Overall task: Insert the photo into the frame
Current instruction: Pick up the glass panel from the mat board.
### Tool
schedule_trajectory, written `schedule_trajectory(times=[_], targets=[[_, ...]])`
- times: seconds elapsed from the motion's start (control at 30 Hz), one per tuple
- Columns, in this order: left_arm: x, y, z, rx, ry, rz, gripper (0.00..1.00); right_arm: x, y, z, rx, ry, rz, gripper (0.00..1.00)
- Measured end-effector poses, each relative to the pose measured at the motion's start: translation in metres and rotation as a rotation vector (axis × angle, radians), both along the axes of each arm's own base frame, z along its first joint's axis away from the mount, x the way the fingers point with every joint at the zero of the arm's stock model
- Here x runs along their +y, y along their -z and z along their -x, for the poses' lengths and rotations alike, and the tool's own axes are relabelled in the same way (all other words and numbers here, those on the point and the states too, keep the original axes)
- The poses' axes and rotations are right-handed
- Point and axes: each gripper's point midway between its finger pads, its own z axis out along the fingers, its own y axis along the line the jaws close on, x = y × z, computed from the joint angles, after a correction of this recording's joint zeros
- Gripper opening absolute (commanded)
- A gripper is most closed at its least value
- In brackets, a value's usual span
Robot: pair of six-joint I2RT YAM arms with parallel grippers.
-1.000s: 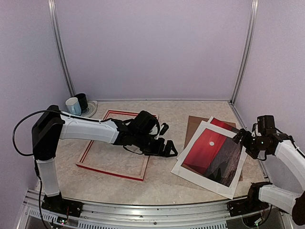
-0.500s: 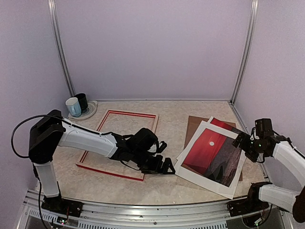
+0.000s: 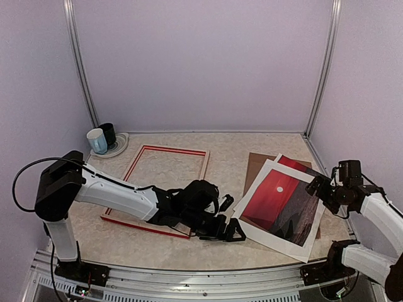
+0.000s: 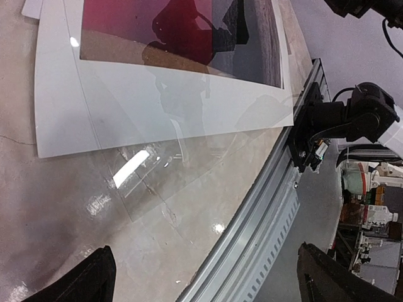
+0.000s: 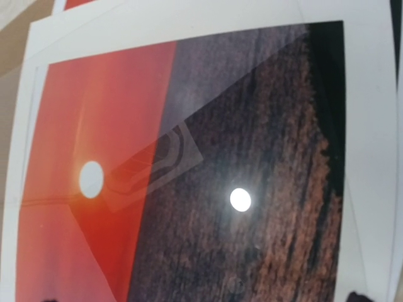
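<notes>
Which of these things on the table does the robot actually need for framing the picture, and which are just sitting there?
Part of the job:
- the photo
- the frame

Just lying about:
- the pale mug
- the dark mug
- the plate under both mugs

The brown board could be either.

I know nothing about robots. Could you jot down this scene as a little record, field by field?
Photo: red sunset print, flat on the table, right side, bordered by a white mat
Frame: red, empty, flat on the left
Brown board: partly under the photo pile
Mugs: two, far left corner
Left jaws: open, empty, low by the mat's near-left corner
Right jaws: open, empty, at the mat's right edge
Photo in frame: not yet
</notes>
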Motion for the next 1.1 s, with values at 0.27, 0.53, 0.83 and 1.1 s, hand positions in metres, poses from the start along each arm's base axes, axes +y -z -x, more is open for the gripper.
schedule_trajectory(times=[0.27, 0.53, 0.83, 1.1], targets=[[-0.009, 0.004, 0.013, 0.032, -0.007, 0.014, 0.99, 0.005, 0.002, -0.003, -0.012, -0.027, -0.003, 0.99], [-0.01, 0.02, 0.013, 0.058, -0.022, -0.009, 0.99, 0.009, 0.016, -0.005, 0.013, -0.047, -0.004, 0.99], [-0.015, 0.023, 0.011, 0.069, -0.037, 0.021, 0.99, 0.017, 0.032, -0.02, 0.026, -0.099, -0.007, 0.99], [-0.018, 0.022, 0.009, 0.103, -0.059, 0.066, 0.99, 0.036, 0.044, -0.026, 0.017, -0.165, -0.011, 0.99]])
